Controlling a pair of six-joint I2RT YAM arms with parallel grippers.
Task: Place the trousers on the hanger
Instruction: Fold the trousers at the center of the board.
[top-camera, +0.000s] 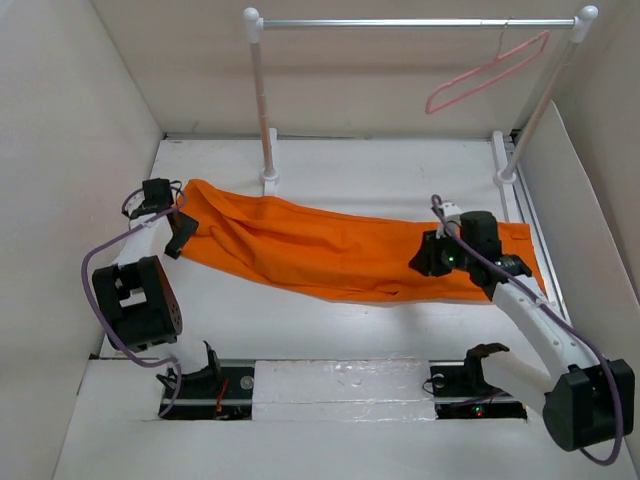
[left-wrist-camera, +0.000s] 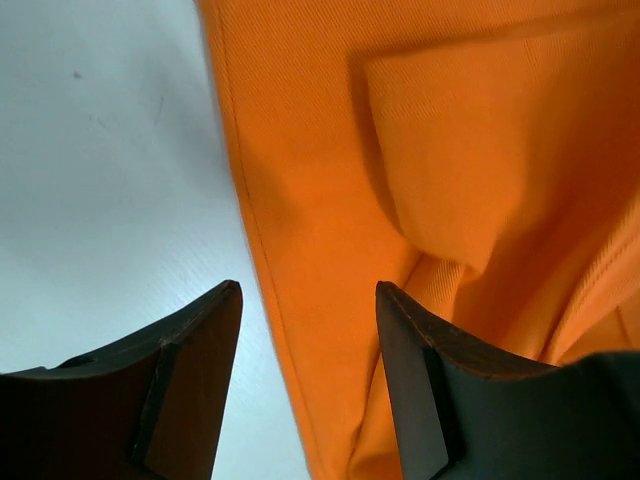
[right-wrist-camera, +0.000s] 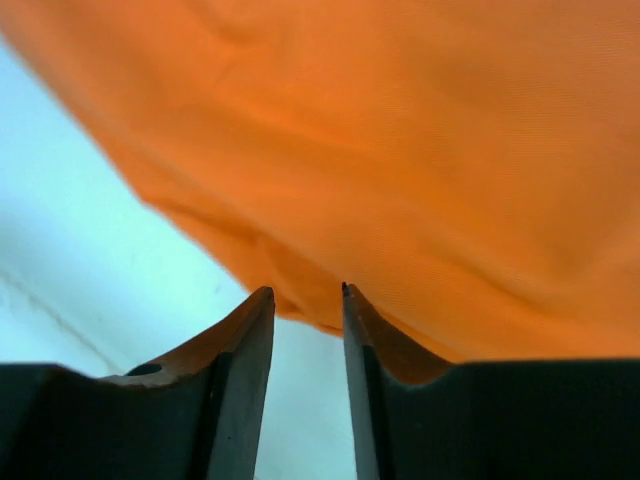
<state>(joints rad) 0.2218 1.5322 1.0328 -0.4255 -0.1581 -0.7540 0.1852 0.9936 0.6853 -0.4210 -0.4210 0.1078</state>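
Observation:
The orange trousers (top-camera: 320, 245) lie flat across the middle of the white table (top-camera: 330, 165), running from left to right. The pale-pink hanger (top-camera: 487, 75) hangs tilted on the rail at the back right. My left gripper (top-camera: 179, 236) is at the left end of the trousers; in the left wrist view it (left-wrist-camera: 308, 300) is open, with the hemmed edge of the cloth (left-wrist-camera: 450, 150) lying between its jaws. My right gripper (top-camera: 423, 258) is low over the right part of the trousers; in the right wrist view it (right-wrist-camera: 305, 295) stands narrowly open, with a fold of the cloth (right-wrist-camera: 400, 130) at its tips.
A metal rail (top-camera: 410, 22) on two white posts (top-camera: 262, 110) spans the back. The right post (top-camera: 540, 100) leans along the right wall. White walls close in both sides. The arm bases stand at the near edge.

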